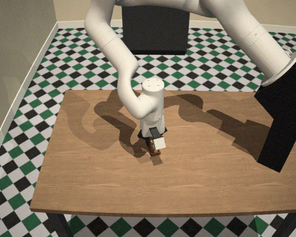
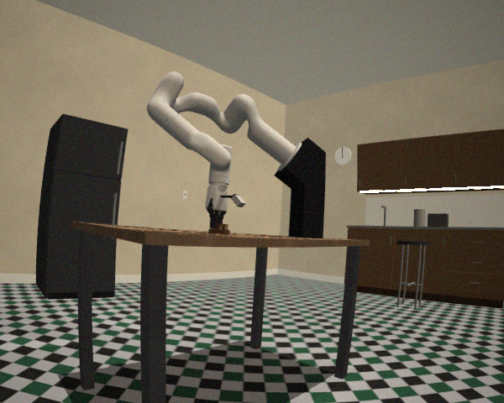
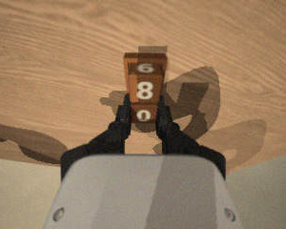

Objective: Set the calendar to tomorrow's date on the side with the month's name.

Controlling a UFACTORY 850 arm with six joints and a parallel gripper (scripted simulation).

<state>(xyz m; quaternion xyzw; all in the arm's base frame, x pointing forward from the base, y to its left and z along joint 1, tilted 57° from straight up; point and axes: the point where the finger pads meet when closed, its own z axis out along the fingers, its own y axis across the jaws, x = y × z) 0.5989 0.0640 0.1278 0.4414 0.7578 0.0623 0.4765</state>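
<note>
At the left of the room a dark refrigerator [image 2: 81, 203] is seen behind the wooden table [image 1: 97, 183]. Near the table's middle, the tray [image 3: 130, 59] is seen lying on the wood. A brown cube [image 3: 144, 90], showing 0 on top, is clamped between the narrowed fingers of the gripper [image 3: 144, 117]. A 6 is visible beyond it.

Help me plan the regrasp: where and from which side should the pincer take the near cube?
Grip the near cube on its two bare side faces, from above, as the pincer holds it now: those faces stand free, while the other cube blocks the far face.
</note>
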